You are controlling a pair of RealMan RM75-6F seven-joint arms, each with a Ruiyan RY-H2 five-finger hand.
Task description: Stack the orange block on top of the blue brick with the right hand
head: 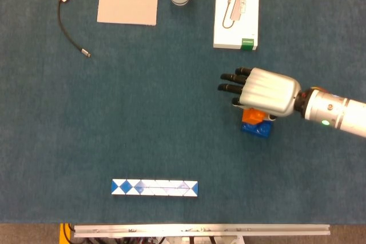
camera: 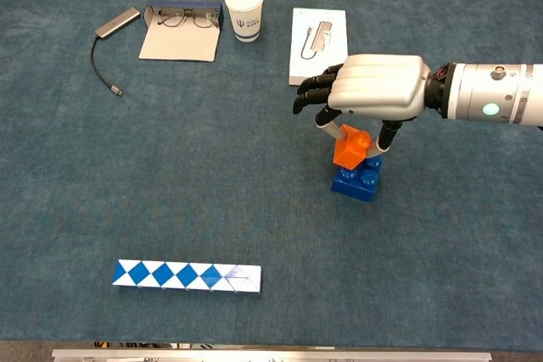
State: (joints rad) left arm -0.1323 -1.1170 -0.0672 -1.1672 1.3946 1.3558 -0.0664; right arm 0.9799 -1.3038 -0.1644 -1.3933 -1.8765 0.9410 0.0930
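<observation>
The glossy studded orange block (camera: 350, 148) is held just above the blue brick (camera: 357, 181), a shiny plastic piece on the felt-like teal surface (camera: 212, 184). The right hand (camera: 373, 86) pinches it between two fingers (camera: 329, 127); the rest spread outward.

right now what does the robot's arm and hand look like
Only the right hand shows: a ribbed silver-white shell over its back, black fingers, and a black collar at the wrist. The forearm is a silver-white cylinder with a small lit green dot. No cables or markings are visible.
</observation>
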